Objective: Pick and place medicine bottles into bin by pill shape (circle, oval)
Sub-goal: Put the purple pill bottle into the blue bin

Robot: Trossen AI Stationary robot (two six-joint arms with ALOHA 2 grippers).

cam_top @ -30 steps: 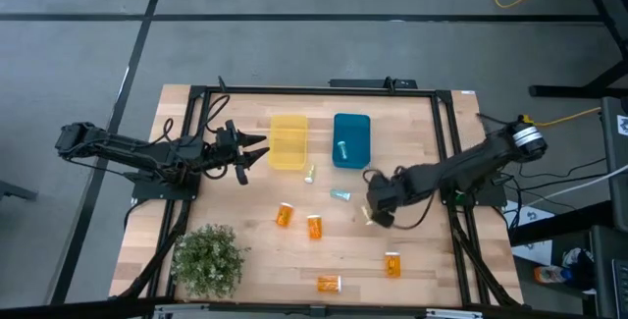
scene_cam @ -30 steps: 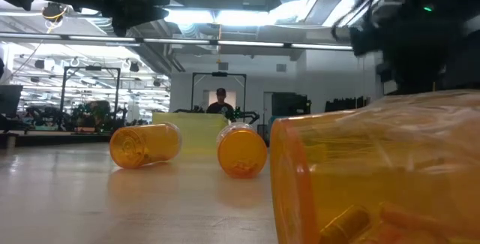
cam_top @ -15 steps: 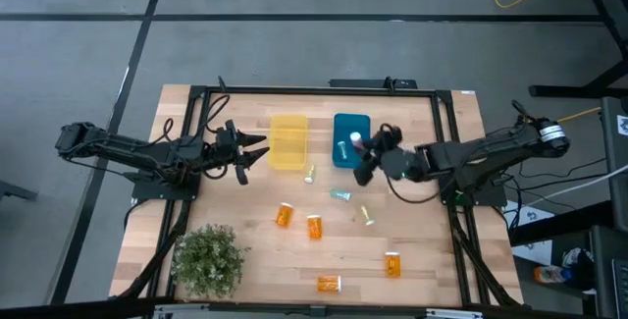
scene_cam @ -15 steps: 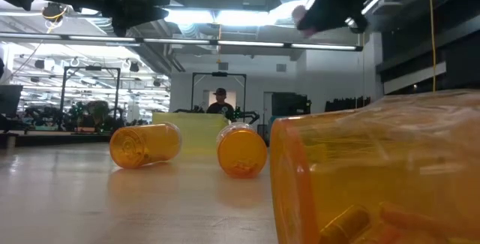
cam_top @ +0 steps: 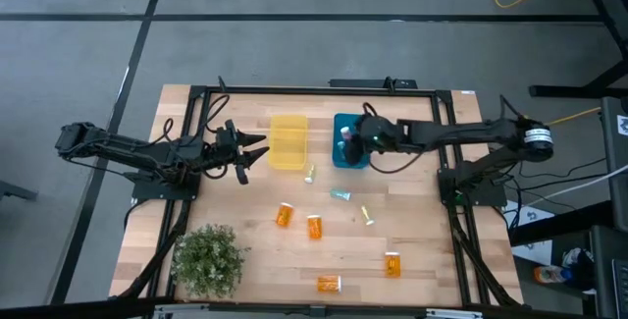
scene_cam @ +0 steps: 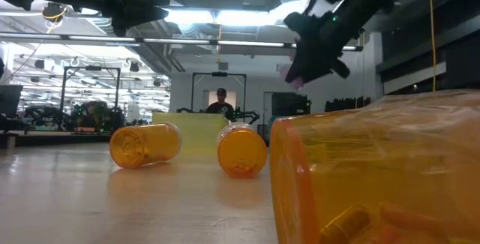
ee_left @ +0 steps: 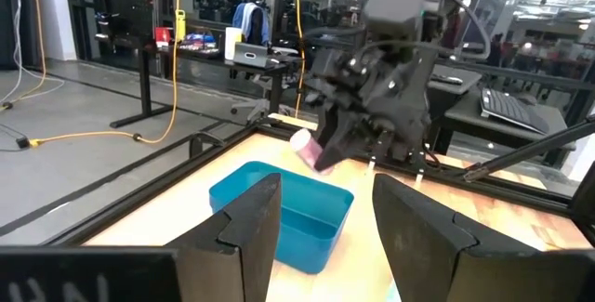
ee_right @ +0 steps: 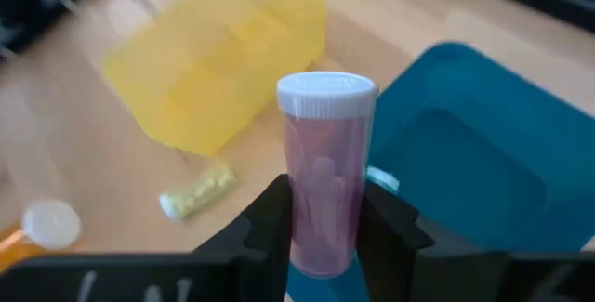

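My right gripper (cam_top: 346,144) hangs over the blue bin (cam_top: 359,125), shut on a clear pinkish bottle (ee_right: 321,186) with a white cap; it also shows in the low view (scene_cam: 291,73). My left gripper (cam_top: 261,152) is open and empty beside the yellow bin (cam_top: 288,140). Several orange bottles (cam_top: 285,214) (cam_top: 315,227) (cam_top: 392,264) (cam_top: 329,283), a teal one (cam_top: 340,194) and two pale ones (cam_top: 309,173) (cam_top: 365,215) lie on their sides on the table. My right gripper pinches the pinkish bottle's lower body (ee_right: 316,237) between its two fingers (ee_right: 270,218), one on each side. The white cap (ee_right: 326,93) sticks out beyond the fingertips. The bottle is lifted clear above the blue bin's (ee_right: 465,163) left rim.
A potted plant (cam_top: 208,258) stands at the near left. A pale bottle (ee_right: 197,193) lies just in front of the yellow bin (ee_right: 223,70). One orange bottle (scene_cam: 375,176) lies right before the low camera, two others (scene_cam: 146,145) (scene_cam: 241,152) farther back. A person stands in the room beyond.
My right gripper has gone from the table's middle toward the far edge and a little left, carrying the pinkish bottle, and now hangs over the blue bin. In the low view it has come lower in the last half second.
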